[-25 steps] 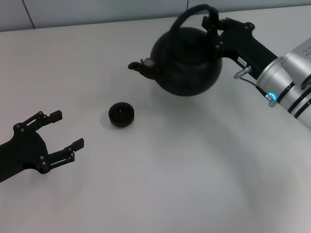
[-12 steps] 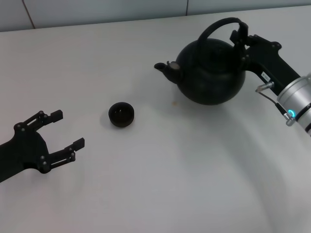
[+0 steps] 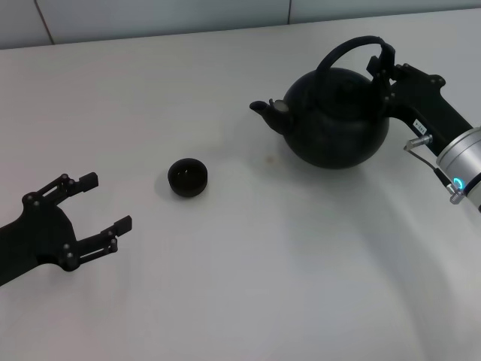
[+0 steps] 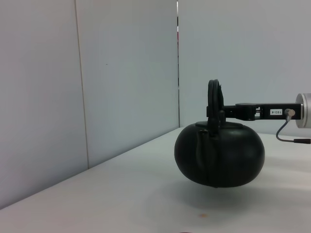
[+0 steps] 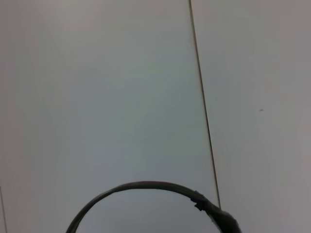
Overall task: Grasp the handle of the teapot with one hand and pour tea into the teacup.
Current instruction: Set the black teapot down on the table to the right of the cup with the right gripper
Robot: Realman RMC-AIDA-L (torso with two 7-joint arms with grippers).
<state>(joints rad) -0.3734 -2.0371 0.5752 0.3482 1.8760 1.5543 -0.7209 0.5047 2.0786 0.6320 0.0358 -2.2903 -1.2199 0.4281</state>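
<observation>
My right gripper [image 3: 385, 66] holds the teapot [image 3: 336, 118] by its handle [image 3: 347, 50], jaws clamped on the hoop's far end, the round belly hanging below and just ahead of them. The left wrist view shows the pot clear of the table [image 3: 248, 286], riding level on a shadow. The spout [image 3: 269, 114] points away from my jaws toward the teacup [image 3: 187, 177], which sits well apart from them, out beyond the spout. My left gripper [image 3: 94, 207] waits low on the far side of the cup, jaws spread and empty.

The risk I see: the grip sits off to one end of a thin arched hoop, so the heavy matte-black body could swing or twist in my jaws as I tilt, sending the stream wide of so small a bowl. A short stubby spout may also dribble down the pot's front. The cup, dark and handleless, looks light enough to be knocked aside. A faint speck on the pale, smooth table near the pot may be a drip, though I cannot be sure.
</observation>
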